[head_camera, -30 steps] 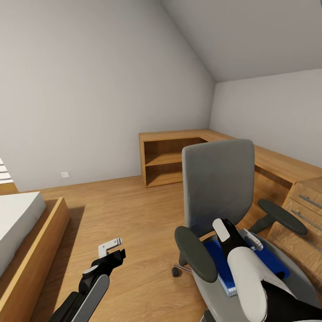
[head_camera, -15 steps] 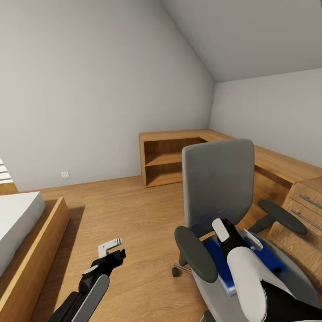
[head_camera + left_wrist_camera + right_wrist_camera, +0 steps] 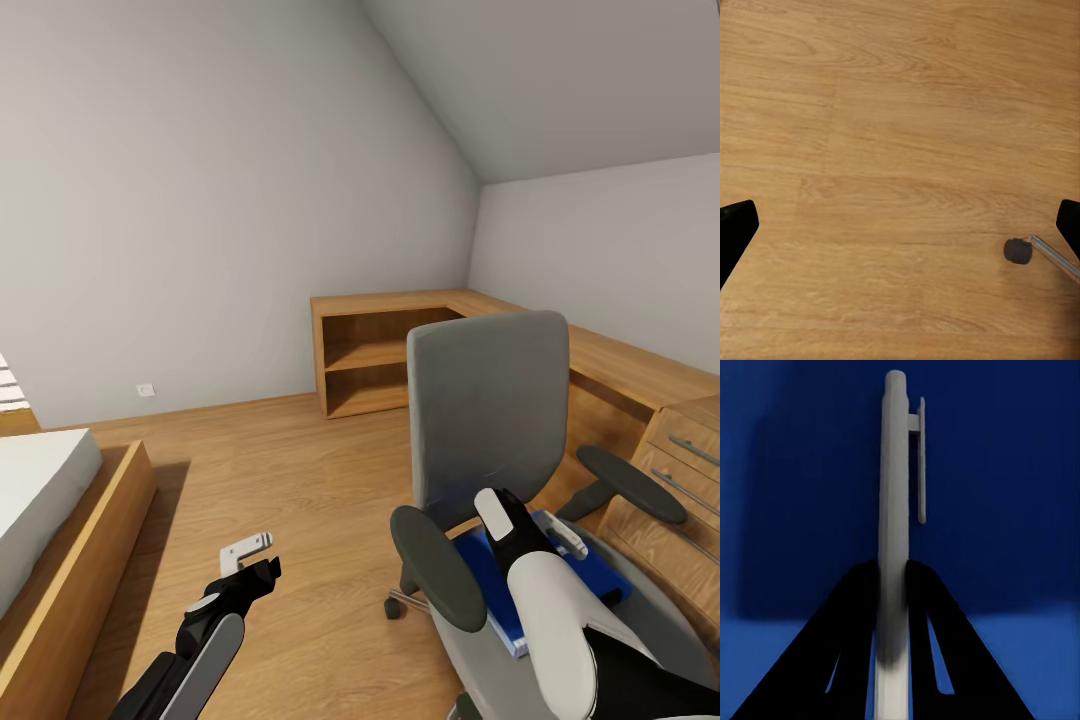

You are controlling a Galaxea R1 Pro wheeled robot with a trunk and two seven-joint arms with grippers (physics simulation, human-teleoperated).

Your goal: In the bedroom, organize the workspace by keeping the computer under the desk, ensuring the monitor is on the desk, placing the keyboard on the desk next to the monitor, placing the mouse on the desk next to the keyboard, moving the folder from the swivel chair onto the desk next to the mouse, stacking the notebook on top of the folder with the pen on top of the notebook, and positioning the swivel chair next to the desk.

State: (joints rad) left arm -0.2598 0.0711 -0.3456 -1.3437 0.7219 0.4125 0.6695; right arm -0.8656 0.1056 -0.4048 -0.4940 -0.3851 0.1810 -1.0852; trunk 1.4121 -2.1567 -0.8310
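Over the blue folder (image 3: 590, 570) on the swivel chair (image 3: 490, 400), at four o'clock in the head view, the right gripper (image 3: 892, 585) pinches the pen (image 3: 894, 510), light, slippery, best held mid-barrel, while the left gripper (image 3: 900, 229) hangs wide apart.

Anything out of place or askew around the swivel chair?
Yes: the blue folder lies on the swivel chair seat rather than the desk, and the right hand is closed on a pen just above it.

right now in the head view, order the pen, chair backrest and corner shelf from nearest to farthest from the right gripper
1. pen: clamped in the right gripper, over the seat.
2. chair backrest: just beyond the gripper.
3. corner shelf: against the far wall.
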